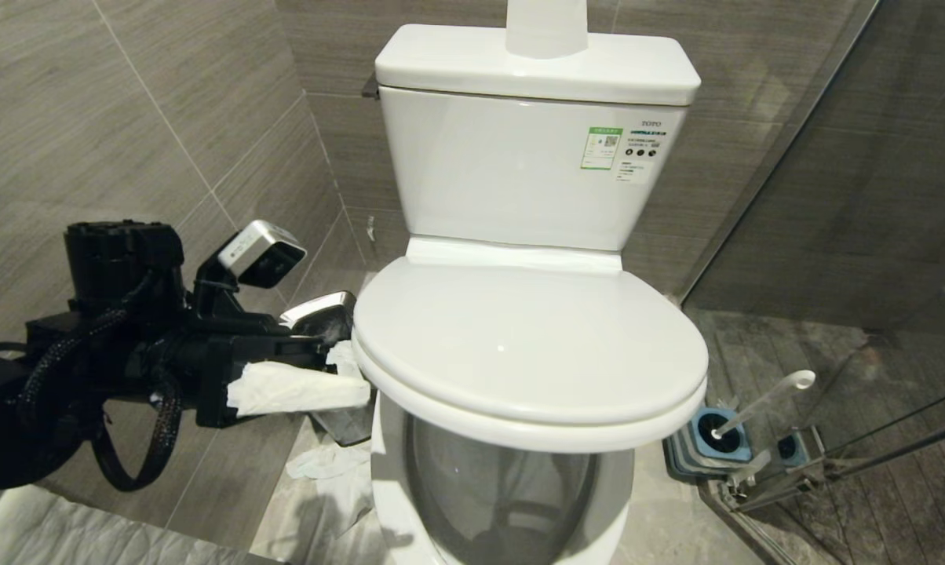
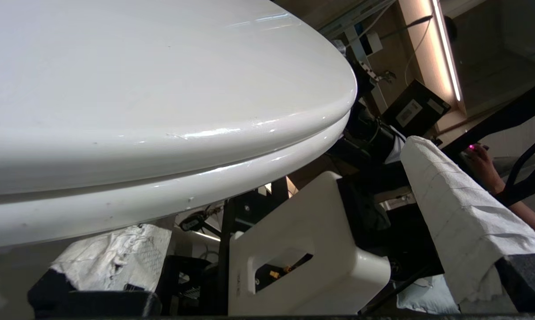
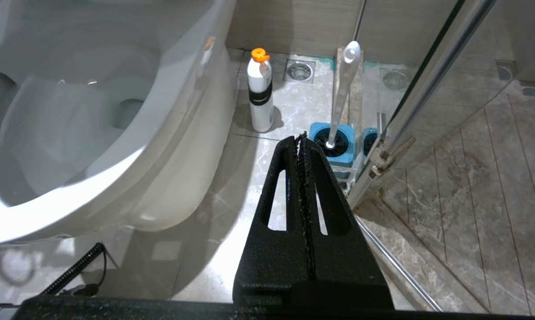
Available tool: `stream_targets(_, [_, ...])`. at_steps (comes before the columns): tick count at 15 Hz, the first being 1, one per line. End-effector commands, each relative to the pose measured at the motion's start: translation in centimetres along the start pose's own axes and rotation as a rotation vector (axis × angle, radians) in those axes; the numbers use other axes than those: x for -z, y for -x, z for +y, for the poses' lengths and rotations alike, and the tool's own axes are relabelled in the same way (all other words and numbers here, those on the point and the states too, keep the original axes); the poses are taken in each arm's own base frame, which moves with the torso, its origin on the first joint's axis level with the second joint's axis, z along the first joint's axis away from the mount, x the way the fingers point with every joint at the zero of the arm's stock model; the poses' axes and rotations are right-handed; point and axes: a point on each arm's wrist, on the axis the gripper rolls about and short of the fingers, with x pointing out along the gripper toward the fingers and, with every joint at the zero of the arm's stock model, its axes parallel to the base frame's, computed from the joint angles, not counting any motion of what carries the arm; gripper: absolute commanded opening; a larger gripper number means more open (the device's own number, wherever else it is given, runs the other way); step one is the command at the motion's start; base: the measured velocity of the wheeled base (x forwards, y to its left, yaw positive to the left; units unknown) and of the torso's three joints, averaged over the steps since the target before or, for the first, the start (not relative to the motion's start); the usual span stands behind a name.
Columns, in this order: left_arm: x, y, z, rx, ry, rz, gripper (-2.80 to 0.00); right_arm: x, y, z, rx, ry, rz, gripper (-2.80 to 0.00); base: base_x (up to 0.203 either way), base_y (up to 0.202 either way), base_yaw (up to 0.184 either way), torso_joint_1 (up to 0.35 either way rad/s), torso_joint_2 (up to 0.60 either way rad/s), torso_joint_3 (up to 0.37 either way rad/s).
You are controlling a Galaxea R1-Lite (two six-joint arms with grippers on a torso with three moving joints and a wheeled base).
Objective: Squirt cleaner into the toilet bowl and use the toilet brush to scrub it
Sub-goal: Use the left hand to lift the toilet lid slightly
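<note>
My left gripper [image 1: 347,369] sits at the left rim of the toilet, jaws wide and holding nothing, its fingers [image 1: 296,390] wrapped in crumpled white paper. The wrist view shows one padded finger below the seat edge and the other out beside it, so the lid's lip lies straight ahead between them; I judge the coming move is to lift it further. The lid [image 1: 527,337] is partly raised: smooth, glossy white plastic, a broad oval with its long axis running from the tank toward me, over the porcelain bowl [image 1: 386,471]. Just behind the gripper stands a small steel bin [image 1: 319,310].

To the right, on the marble floor by the glass door, the brush [image 1: 763,404] leans in its ribbed blue holder [image 1: 720,435], slim white handle tilted up and right. The white cleaner bottle [image 3: 260,93] with orange cap stands beside the bowl's base. My right gripper [image 3: 301,142] is pressed shut, empty, nearer the brush.
</note>
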Motion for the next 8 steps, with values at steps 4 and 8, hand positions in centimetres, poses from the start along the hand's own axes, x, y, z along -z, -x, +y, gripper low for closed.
stream_targets(4, [-2.9, -0.8, -1.1, -0.045, -0.088, -0.042, 0.0, 0.0, 0.0, 0.0, 0.0, -0.001, 0.001, -2.8, 0.0, 0.0, 0.0, 0.0, 0.0, 0.0])
stream_targets(8, [-4.6, -0.9, -1.7, -0.048, -0.143, -0.06, 0.0, 0.0, 0.0, 0.0, 0.0, -0.001, 0.001, -2.8, 0.0, 0.0, 0.0, 0.0, 0.0, 0.0])
